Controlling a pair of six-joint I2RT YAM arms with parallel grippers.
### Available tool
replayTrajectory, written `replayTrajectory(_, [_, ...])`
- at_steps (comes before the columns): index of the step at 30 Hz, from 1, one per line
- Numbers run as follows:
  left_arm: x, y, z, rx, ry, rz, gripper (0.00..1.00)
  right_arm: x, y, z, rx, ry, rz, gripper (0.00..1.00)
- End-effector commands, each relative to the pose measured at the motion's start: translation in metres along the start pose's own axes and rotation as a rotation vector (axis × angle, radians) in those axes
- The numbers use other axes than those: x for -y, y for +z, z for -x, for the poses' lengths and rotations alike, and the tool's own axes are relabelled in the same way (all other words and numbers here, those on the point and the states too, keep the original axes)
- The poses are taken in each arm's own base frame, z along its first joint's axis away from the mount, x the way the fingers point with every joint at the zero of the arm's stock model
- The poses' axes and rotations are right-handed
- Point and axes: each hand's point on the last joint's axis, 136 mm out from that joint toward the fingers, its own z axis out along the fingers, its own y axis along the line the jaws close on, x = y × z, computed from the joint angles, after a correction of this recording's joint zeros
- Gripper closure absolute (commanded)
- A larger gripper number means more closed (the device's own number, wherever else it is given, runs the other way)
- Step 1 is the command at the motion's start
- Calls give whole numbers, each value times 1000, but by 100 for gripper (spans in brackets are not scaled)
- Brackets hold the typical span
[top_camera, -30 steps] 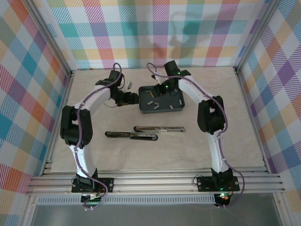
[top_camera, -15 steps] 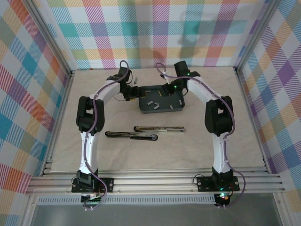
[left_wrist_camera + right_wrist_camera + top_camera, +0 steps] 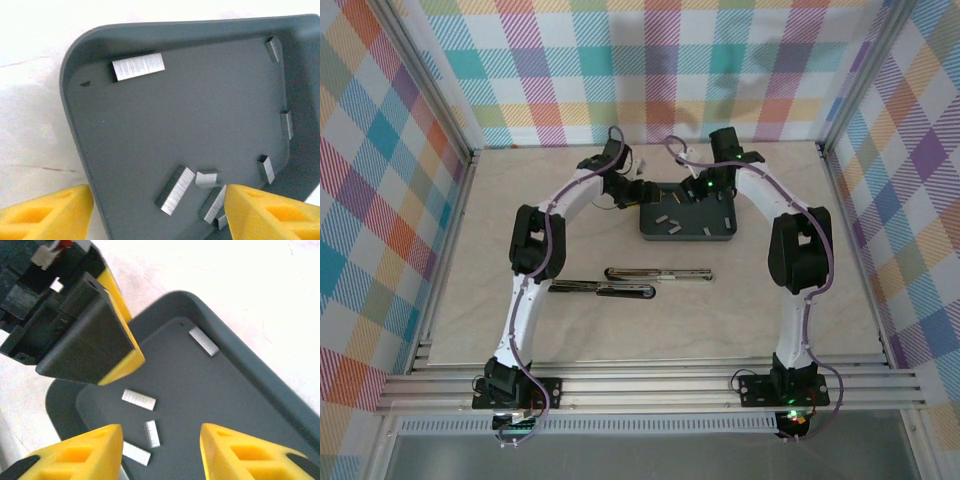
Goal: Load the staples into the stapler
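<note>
Tray, clearances, seen from above.
- Floor: staples scattered across it.
- 10 o'clock: left gripper astride the rim, fingers spread.
- 12 to 1 o'clock: right gripper overhead, fingers parted.
- 3 to 4 o'clock: right arm blocks.
- 6 to 7 o'clock: stapler lies crosswise, apart from the tray.
- 5 and 8 o'clock: bare table, passable.

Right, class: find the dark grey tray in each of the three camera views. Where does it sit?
Top external: tray upper centre of the picture.
Left wrist: tray across centre and right.
Right wrist: tray from lower left to right edge.
Shared landmark: staple strip beside the tray's rounded corner, seen in both wrist views.
</note>
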Motion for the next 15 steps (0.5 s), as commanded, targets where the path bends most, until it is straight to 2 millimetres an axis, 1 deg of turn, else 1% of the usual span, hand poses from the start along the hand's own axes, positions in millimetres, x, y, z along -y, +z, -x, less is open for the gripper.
replayTrajectory(1, [19,-17,7,19,13,-28,31,-19,-7,1,12,-196,69,54])
replayTrajectory(4, [15,-38,14,58,18,16,31,-23,2,-2,3,-337,91,55])
replayTrajectory(7, [1,-60,16,84,-18,51,31,-24,14,-8,-29,-485,111,55])
replayTrajectory(12, [-21,-91,12,114,-57,101,30,-18,34,-17,-87,-680,149,55])
replayTrajectory(15, [-31,-106,6,115,-78,120,30,-24,44,-25,-105,-783,200,55])
